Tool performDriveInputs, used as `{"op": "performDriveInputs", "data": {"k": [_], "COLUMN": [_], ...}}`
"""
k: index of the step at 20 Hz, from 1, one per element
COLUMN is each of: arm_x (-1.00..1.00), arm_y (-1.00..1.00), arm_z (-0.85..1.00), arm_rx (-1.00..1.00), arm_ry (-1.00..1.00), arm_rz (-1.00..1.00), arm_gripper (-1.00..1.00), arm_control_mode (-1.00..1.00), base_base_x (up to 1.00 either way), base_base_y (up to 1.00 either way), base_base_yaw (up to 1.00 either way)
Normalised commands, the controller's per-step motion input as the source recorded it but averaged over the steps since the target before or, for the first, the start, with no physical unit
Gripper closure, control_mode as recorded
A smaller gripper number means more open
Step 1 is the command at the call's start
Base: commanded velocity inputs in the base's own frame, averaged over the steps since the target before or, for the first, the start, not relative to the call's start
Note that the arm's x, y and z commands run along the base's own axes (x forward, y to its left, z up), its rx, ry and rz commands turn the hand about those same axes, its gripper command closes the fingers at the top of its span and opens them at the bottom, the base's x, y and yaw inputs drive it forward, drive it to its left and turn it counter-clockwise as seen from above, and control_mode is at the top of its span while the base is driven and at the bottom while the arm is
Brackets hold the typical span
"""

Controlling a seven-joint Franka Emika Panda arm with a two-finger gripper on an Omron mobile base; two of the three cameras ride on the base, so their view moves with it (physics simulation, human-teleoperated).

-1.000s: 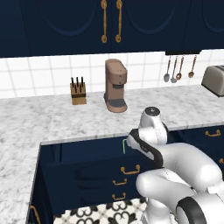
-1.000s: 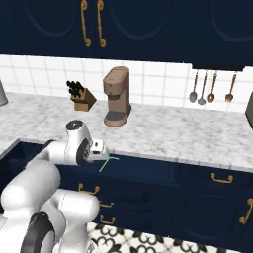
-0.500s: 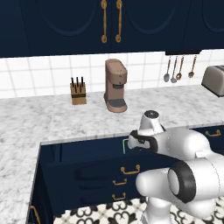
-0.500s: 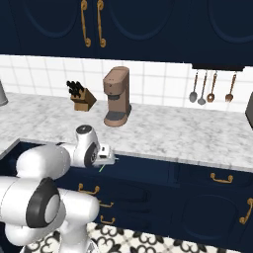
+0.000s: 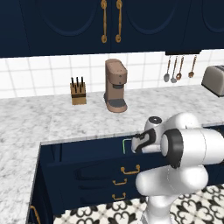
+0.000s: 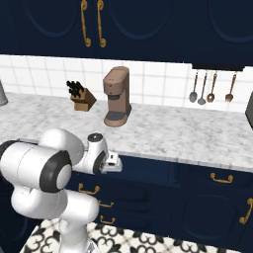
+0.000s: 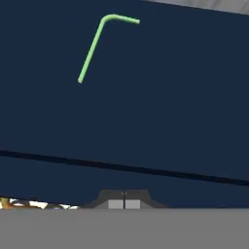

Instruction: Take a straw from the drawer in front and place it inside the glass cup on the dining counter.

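Observation:
The drawer (image 5: 83,154) stands pulled open under the marble counter, its navy floor (image 7: 160,97) showing in the hand view. The green straw (image 7: 92,48) lies flat on that floor with its bent end to the upper right; a bit of the straw (image 5: 124,146) peeks out left of my hand in the left base view. My gripper (image 7: 124,203) hovers over the drawer's near edge, fingertips pressed together, shut on nothing, well short of the straw. The glass cup and the dining counter are out of view.
On the marble counter (image 5: 52,122) stand a knife block (image 5: 78,91), a brown coffee machine (image 5: 115,86) and a toaster (image 5: 215,80). Utensils (image 5: 178,68) hang on the tiles. Lower drawers with brass handles (image 5: 130,169) sit below the open one.
The arm's upper joints have swung up and round while the hand stayed over the open drawer. The straw has not moved; the gripper stays shut.

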Motion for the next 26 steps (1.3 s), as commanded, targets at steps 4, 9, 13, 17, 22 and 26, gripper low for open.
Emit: {"op": "performDriveInputs", "data": {"k": [4,9,13,17,22,26], "arm_x": [0.11,0.1,0.09,0.01,-0.86,-1.0], "arm_y": [-0.01,0.0,-0.05,-0.1,-0.26,-0.22], "arm_z": [-0.09,-0.02,-0.49,-0.53,-0.4,-0.38], "arm_rx": [0.02,0.03,0.0,0.0,0.06,0.09], "arm_ry": [-0.13,-0.09,0.01,0.03,0.11,0.24], "arm_rz": [0.0,0.0,0.0,0.0,-0.02,-0.04], "arm_gripper": [1.0,1.0,1.0,1.0,1.0,1.0], "arm_control_mode": [-1.0,-1.0,-1.0,-1.0,-1.0,-1.0], "base_base_x": [0.0,0.0,0.0,0.0,0.0,0.0], "base_base_y": [0.0,0.0,0.0,0.0,0.0,0.0], "base_base_yaw": [0.0,0.0,0.0,0.0,0.0,0.0]}}
